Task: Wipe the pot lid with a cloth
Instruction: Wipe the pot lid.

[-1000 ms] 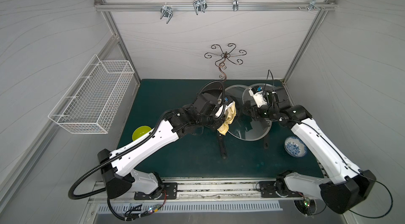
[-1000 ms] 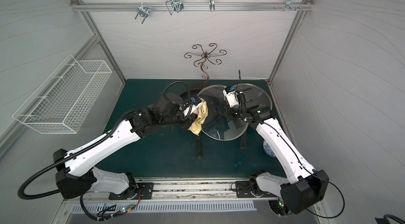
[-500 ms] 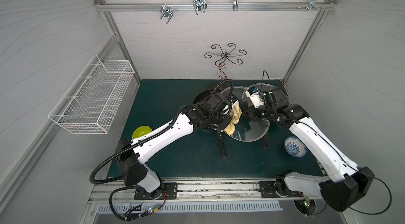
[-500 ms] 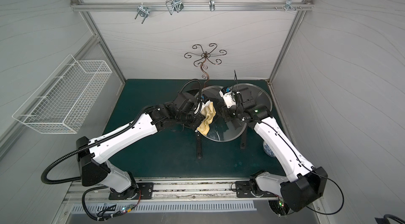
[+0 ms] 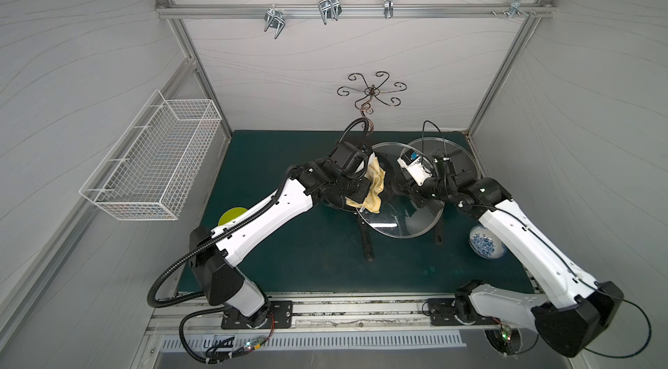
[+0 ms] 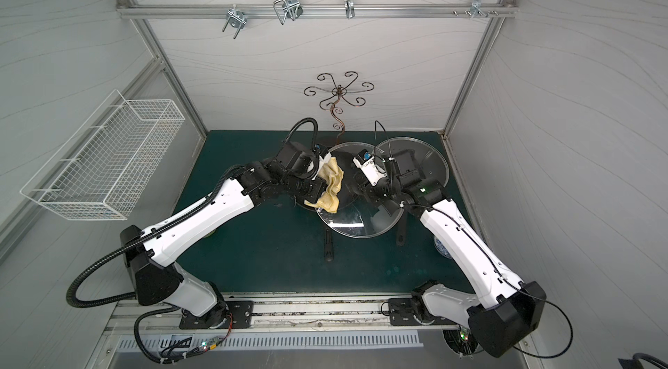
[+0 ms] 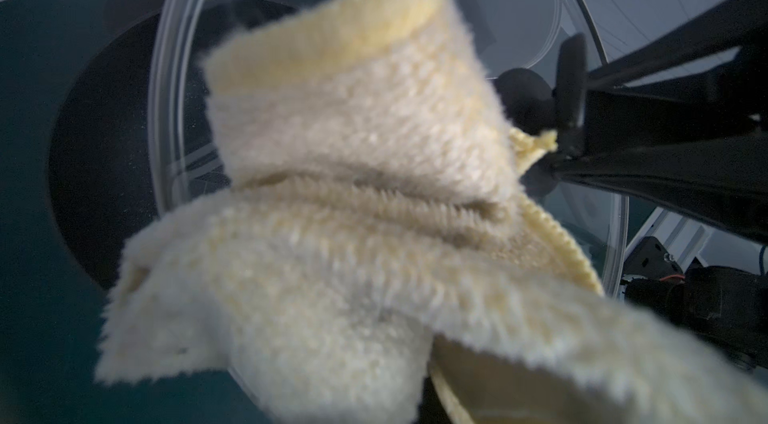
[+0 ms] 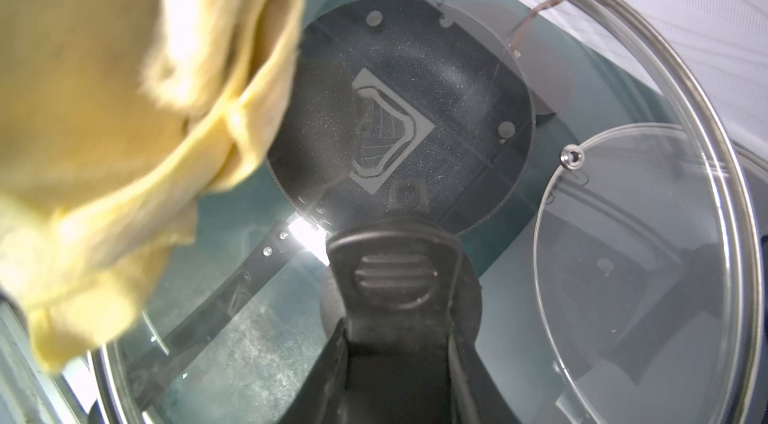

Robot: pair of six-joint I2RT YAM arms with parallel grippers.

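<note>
Cloth (clamped in left gripper) rests against pot lid, whose knob right gripper pinches.

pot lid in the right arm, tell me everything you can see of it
The pot lid is a round disc of clear glass with a metal rim and a black knob. The fingers of the right gripper are shut on the knob, holding it tilted above a dark pan. The pale yellow cloth drapes over one side of its rim. The glass looks smeared.
</note>
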